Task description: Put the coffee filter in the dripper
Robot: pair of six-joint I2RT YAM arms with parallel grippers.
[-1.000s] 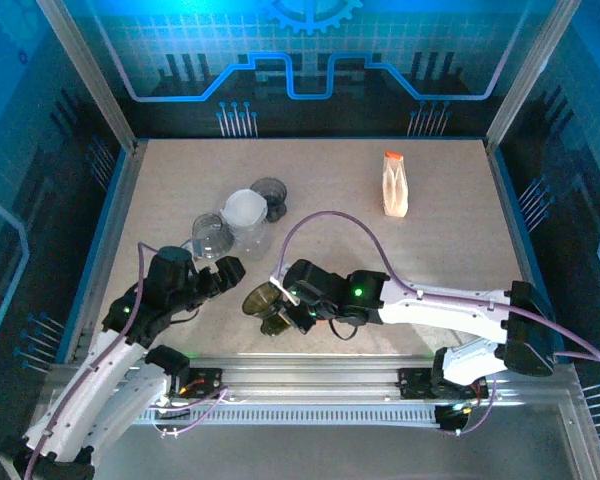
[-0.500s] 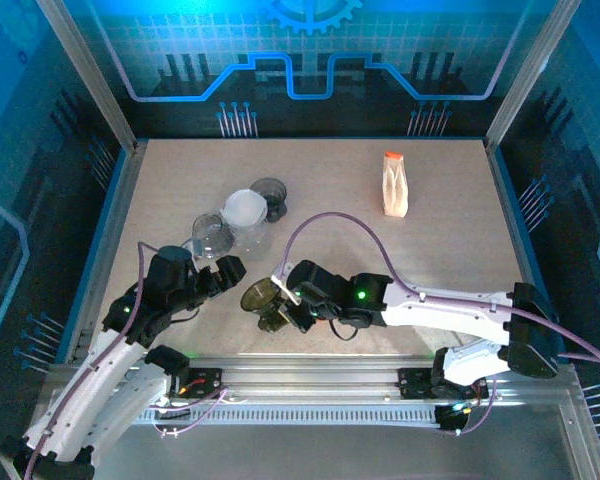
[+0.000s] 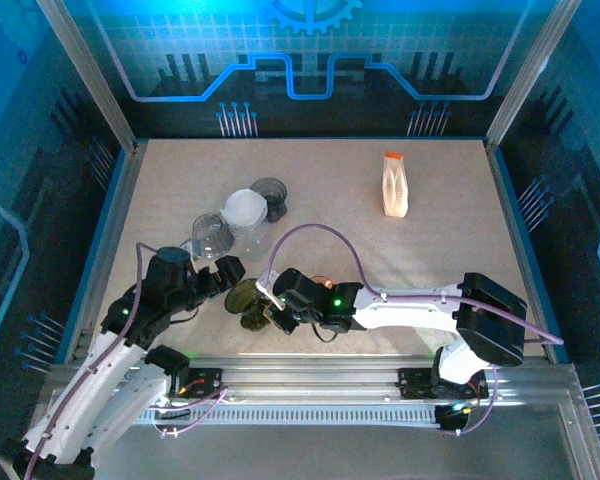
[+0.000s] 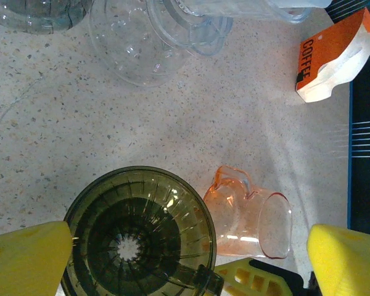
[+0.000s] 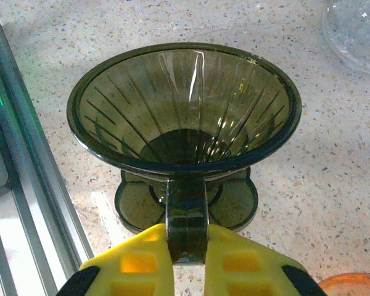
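Dripper (image 5: 185, 111) held by its handle alone, close to the table's (image 3: 430, 270) near edge

The right gripper (image 5: 188, 246) is clamped on the thin handle (image 5: 186, 228); so narrow a hold could let it swivel or tip against the orange jug (image 4: 250, 216) just beside. The left gripper (image 4: 188, 259), fingers wide apart and empty, crowds it; the white filter (image 3: 245, 208) sits well apart, in a clear cup (image 3: 252, 238).

Top camera, fixed high behind the near edge, looks down over the whole table (image 3: 330, 190); left wrist camera hangs close above the surface, facing down at a slant, right wrist camera closer still, tilted down by the near edge, all three sharing the dripper (image 3: 245, 300).
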